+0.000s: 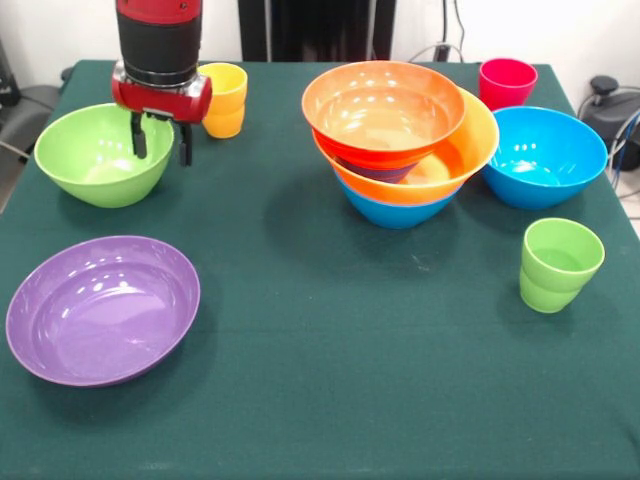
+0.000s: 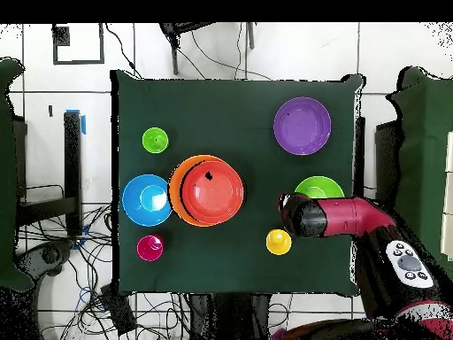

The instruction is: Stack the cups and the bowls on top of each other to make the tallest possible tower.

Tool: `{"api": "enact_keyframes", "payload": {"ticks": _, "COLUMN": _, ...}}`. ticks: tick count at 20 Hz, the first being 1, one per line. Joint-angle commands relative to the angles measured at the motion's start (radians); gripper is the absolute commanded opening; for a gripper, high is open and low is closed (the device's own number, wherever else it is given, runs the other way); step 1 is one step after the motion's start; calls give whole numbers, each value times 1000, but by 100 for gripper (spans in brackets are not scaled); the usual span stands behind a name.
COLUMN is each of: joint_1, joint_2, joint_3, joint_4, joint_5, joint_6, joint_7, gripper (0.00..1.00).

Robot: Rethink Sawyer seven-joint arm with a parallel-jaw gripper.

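You see the green table carrying every piece, with the tower at far centre: an orange-red bowl sits tilted on top, over a sliver of a darker bowl, inside the large yellow-orange bowl, which rests in a blue bowl at the base. The nesting explains the lean, since each bowl settles against the wall below it.

The wide purple bowl lies alone at near left, well apart from the pile. A second blue bowl stands just beside the tower on the right, and the lime green bowl sits at far left.

The gripper hangs at the lime bowl's right rim, its two fingers wide apart and holding nothing; you may judge this bowl the next pick.

The yellow cup stands behind the gripper, the red-pink cup at far right, and the light green cup at near right, all upright and unstacked.
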Motion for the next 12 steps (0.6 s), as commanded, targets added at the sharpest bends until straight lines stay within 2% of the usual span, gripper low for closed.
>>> {"api": "enact_keyframes", "payload": {"ticks": 1, "joint_1": 45, "joint_2": 82, "joint_3": -1, "joint_4": -1, "joint_5": 4, "joint_6": -64, "joint_7": 79, "gripper": 100}}
{"api": "enact_keyframes", "payload": {"ticks": 7, "joint_1": 51, "joint_2": 85, "joint_3": -13, "joint_4": 4, "joint_5": -1, "joint_6": -75, "joint_7": 76, "gripper": 100}}
{"api": "enact_keyframes", "payload": {"ticks": 8, "joint_1": 50, "joint_2": 85, "joint_3": -13, "joint_4": 4, "joint_5": -1, "joint_6": -77, "joint_7": 70, "gripper": 0}}
{"api": "enact_keyframes", "payload": {"ticks": 12, "joint_1": 25, "joint_2": 85, "joint_3": 11, "joint_4": 11, "joint_5": 3, "joint_6": -75, "joint_7": 37, "gripper": 0}}
